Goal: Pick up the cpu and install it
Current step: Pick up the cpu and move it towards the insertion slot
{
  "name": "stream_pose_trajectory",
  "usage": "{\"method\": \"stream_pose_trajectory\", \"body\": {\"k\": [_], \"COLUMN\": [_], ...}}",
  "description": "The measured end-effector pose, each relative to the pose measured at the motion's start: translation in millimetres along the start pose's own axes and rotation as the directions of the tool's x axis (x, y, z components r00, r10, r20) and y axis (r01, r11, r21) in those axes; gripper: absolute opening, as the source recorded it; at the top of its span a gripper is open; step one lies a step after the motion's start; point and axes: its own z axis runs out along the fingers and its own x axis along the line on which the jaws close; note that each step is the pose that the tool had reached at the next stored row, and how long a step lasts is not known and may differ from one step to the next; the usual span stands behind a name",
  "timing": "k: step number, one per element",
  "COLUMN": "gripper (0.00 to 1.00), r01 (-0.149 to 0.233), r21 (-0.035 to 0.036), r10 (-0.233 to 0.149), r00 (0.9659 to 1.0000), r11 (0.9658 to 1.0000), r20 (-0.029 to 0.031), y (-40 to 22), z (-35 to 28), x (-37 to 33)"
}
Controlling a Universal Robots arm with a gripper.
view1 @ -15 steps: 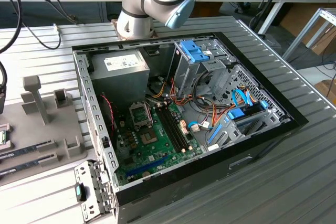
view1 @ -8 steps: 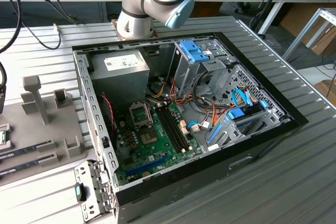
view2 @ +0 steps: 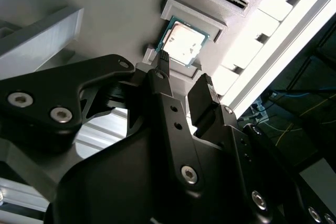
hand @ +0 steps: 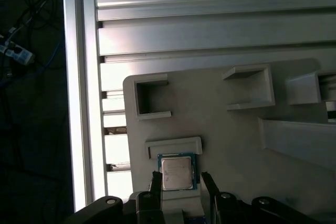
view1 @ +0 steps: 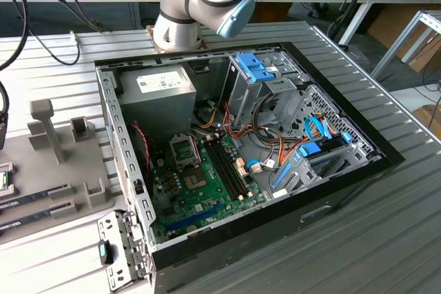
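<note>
— Hovering where, the gripper (hand: 181, 179)?
— Over the grey tray (hand: 236, 140), in the first wrist view. Its fingers (hand: 156, 182) are spread, holding nothing, one each side of the cpu (hand: 177, 173).
— And the cpu?
— Flat, silver top up, in a shallow pocket near that tray's edge.

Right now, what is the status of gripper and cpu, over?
Gripper open, poised over the cpu. Cpu lies flat in its recess on the grey holder. Nothing between them.
</note>
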Motion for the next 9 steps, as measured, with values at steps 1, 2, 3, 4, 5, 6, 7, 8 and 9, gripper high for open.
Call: {"method": "stream_pose_trajectory", "body": {"k": [1, 2, 3, 4, 5, 6, 7, 8, 9], "gripper": [0.42, 0.42, 0.42, 0.42, 0.42, 0.42, 0.42, 0.42, 0.42], "r01": [0.000, 0.000, 0.000, 0.000, 0.000, 0.020, 0.031, 0.036, 0.039], "r21": [0.0000, 0.0000, 0.0001, 0.0000, 0.0000, 0.0003, 0.0008, 0.0012, 0.0015], "r10": [0.000, 0.000, 0.000, 0.000, 0.000, -0.020, -0.031, -0.036, -0.039], "r00": [1.0000, 1.0000, 1.0000, 1.0000, 1.0000, 0.9998, 0.9995, 0.9993, 0.9992], "r11": [1.0000, 1.0000, 1.0000, 1.0000, 1.0000, 0.9998, 0.9995, 0.9993, 0.9992], "r20": [0.0000, 0.0000, -0.0001, -0.0001, 0.0002, -0.0009, -0.0013, -0.0015, -0.0016], "y": [0.0, 0.0, -0.1, -0.1, 0.1, 0.1, 0.3, 0.4, 0.4], "z": [0.2, 0.5, 1.2, 2.3, 3.5, 4.6, 5.6, 6.4, 6.9], "x": [0.0, 0.0, 0.0, 0.1, -0.7, -3.7, -5.7, -7.0, -8.3]}}
